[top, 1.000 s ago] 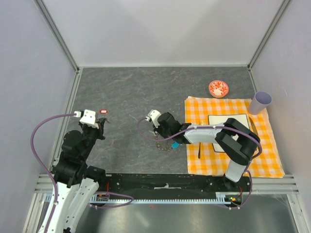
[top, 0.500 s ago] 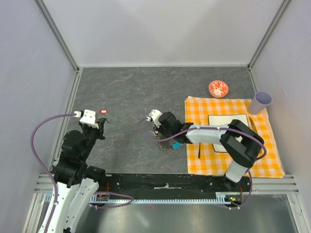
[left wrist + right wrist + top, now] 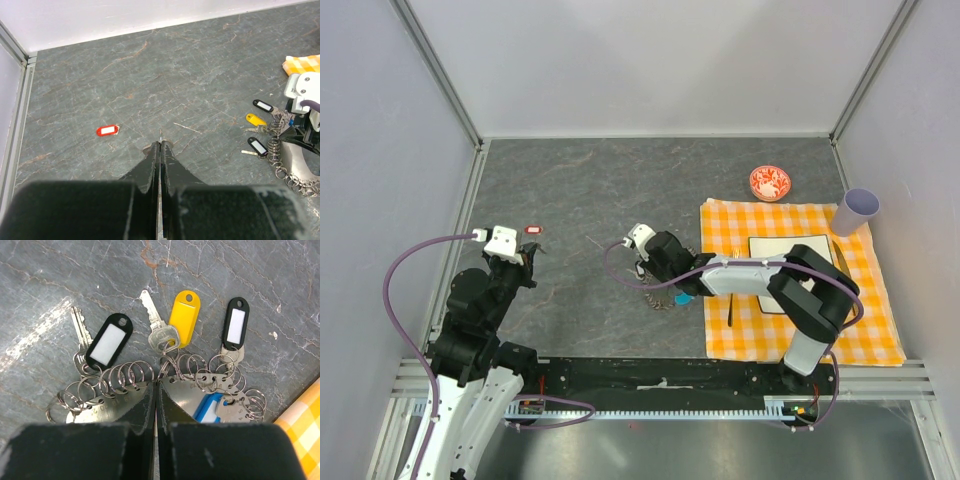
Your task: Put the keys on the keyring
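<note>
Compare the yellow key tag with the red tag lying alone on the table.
The yellow tag is plain yellow; the red tag shows a white insert. The yellow tag lies against a key and rings; the red tag lies alone, no key by it. Both are oblong tags flat on the grey table.

Bright, even light falls from overhead, with soft shadows. In my wrist views my fingers (image 3: 142, 412) blur up close; keys (image 3: 160, 330) look sharp. Pale glare streaks the table (image 3: 30, 347).
</note>
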`<state>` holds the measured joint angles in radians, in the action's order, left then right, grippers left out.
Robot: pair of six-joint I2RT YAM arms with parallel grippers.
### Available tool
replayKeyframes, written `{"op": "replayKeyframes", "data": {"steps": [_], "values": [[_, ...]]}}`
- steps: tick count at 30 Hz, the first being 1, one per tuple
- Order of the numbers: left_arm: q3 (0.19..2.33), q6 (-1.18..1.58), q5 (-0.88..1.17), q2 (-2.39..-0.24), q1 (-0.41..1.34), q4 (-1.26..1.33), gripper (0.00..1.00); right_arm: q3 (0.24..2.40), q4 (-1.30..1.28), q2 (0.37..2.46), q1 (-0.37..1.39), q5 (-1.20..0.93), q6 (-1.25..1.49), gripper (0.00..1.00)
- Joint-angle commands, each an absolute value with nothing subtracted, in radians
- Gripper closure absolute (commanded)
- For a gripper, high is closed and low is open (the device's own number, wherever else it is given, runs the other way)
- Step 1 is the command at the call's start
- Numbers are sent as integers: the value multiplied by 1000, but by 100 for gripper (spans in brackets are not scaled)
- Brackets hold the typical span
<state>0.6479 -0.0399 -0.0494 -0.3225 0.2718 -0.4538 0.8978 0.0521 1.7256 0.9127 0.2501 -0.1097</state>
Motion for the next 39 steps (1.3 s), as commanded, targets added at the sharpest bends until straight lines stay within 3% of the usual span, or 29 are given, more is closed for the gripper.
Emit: {"op": "replayKeyframes", "data": {"steps": [1,21,29,39], "values": [[646,-14,-37,-319,272,-411,98,890,146,1747,916,290,-74,96],[646,-14,-37,-318,272,-410,98,834,279,1766,914,336,-52,87],[646,-12,-37,-318,272,-410,98,827,276,1769,913,353,-61,100],[647,-14,-17,-319,273,-408,98,825,155,1585,913,211,-257,100]]}}
